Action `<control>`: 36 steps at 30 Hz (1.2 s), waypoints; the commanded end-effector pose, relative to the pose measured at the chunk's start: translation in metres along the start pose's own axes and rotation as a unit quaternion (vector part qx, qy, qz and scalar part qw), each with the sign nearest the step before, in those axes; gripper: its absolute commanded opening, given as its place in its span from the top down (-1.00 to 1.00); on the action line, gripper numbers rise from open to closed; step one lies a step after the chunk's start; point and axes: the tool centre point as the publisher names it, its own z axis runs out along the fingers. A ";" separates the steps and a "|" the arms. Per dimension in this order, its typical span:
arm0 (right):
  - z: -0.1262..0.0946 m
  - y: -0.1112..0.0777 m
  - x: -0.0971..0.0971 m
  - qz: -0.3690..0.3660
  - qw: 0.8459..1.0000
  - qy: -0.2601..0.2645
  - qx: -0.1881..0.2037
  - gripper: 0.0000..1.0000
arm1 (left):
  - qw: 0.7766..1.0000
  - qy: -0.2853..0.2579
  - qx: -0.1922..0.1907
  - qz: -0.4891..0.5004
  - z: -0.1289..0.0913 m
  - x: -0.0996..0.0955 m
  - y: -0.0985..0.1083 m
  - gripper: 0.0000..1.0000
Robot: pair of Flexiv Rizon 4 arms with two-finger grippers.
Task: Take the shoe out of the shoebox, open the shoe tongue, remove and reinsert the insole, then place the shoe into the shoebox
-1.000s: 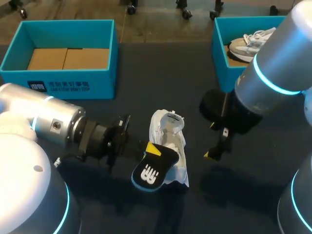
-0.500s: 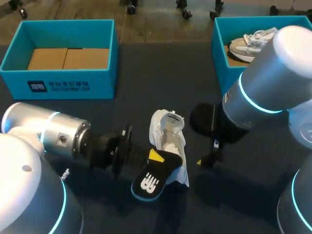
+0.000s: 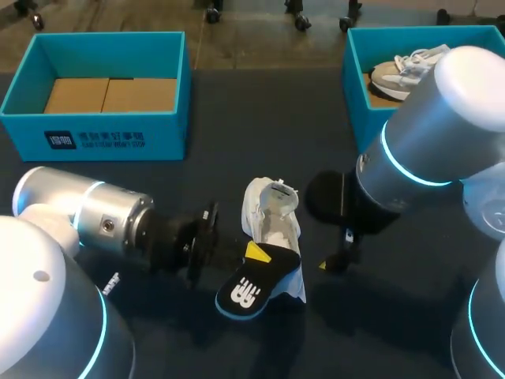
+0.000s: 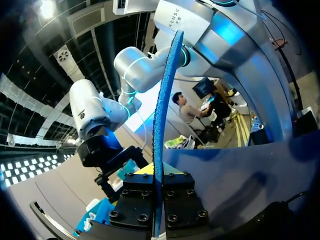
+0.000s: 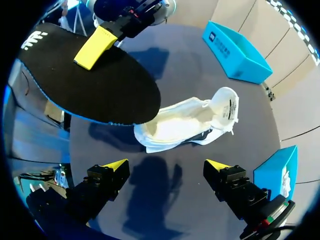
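A white shoe (image 3: 272,212) lies on the dark table, its opening facing up. My left gripper (image 3: 252,253) is shut on the black, blue-edged insole (image 3: 251,289), which it holds just over the shoe's near end. In the left wrist view the insole (image 4: 162,120) stands edge-on, pinched between the gripper's (image 4: 156,181) two fingers. My right gripper (image 3: 334,249) hangs open just right of the shoe. Its wrist view has the open gripper (image 5: 166,165) above the table with the shoe (image 5: 185,122) ahead, and the insole (image 5: 85,75) beyond that in the left gripper (image 5: 95,47).
A blue shoebox (image 3: 102,134) with a cardboard floor stands at the back left. A second blue shoebox (image 3: 355,87) at the back right holds a grey and white shoe (image 3: 402,69). Both boxes (image 5: 237,50) (image 5: 280,175) also show in the right wrist view.
My left gripper has carried the insole slightly right, closer over the shoe. My right arm has swung left, bringing its open gripper nearer the shoe.
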 end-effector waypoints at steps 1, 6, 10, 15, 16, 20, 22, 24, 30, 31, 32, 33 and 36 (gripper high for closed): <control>0.017 0.005 -0.003 -0.001 1.000 0.009 0.003 -1.00 | 1.000 -0.002 0.007 0.000 0.005 0.004 0.005 1.00; 0.022 0.006 -0.003 -0.008 1.000 0.009 0.001 -1.00 | 1.000 -0.008 0.016 -0.003 0.006 0.007 0.008 1.00; 0.025 0.005 -0.002 -0.007 1.000 0.009 0.000 -1.00 | 1.000 -0.010 0.018 -0.005 0.005 0.009 0.008 1.00; 0.025 0.005 -0.002 -0.007 1.000 0.009 0.000 -1.00 | 1.000 -0.010 0.018 -0.005 0.005 0.009 0.008 1.00; 0.025 0.005 -0.002 -0.007 1.000 0.009 0.000 -1.00 | 1.000 -0.010 0.018 -0.005 0.005 0.009 0.008 1.00; 0.025 0.005 -0.002 -0.007 1.000 0.009 0.000 -1.00 | 1.000 -0.010 0.018 -0.005 0.005 0.009 0.008 1.00; 0.025 0.005 -0.002 -0.007 1.000 0.009 0.000 -1.00 | 1.000 -0.010 0.018 -0.005 0.005 0.009 0.008 1.00; 0.025 0.005 -0.002 -0.007 1.000 0.009 0.000 -1.00 | 1.000 -0.010 0.018 -0.005 0.005 0.009 0.008 1.00; 0.031 0.009 -0.004 -0.019 1.000 0.014 -0.003 -1.00 | 1.000 -0.014 0.021 -0.003 0.006 0.010 0.008 1.00; 0.034 0.011 -0.005 -0.021 1.000 0.016 -0.003 -1.00 | 1.000 -0.016 0.026 -0.002 0.006 0.010 0.007 1.00; 0.036 0.011 -0.006 -0.025 1.000 0.017 -0.004 -1.00 | 0.999 -0.018 0.026 -0.002 0.005 0.010 0.007 1.00; 0.038 0.012 -0.006 -0.028 0.999 0.018 -0.004 -1.00 | 0.999 -0.021 0.027 -0.001 0.004 0.010 0.007 1.00; 0.043 0.012 -0.008 -0.032 0.999 0.016 -0.007 -1.00 | 0.999 -0.024 0.029 0.000 0.003 0.010 0.008 1.00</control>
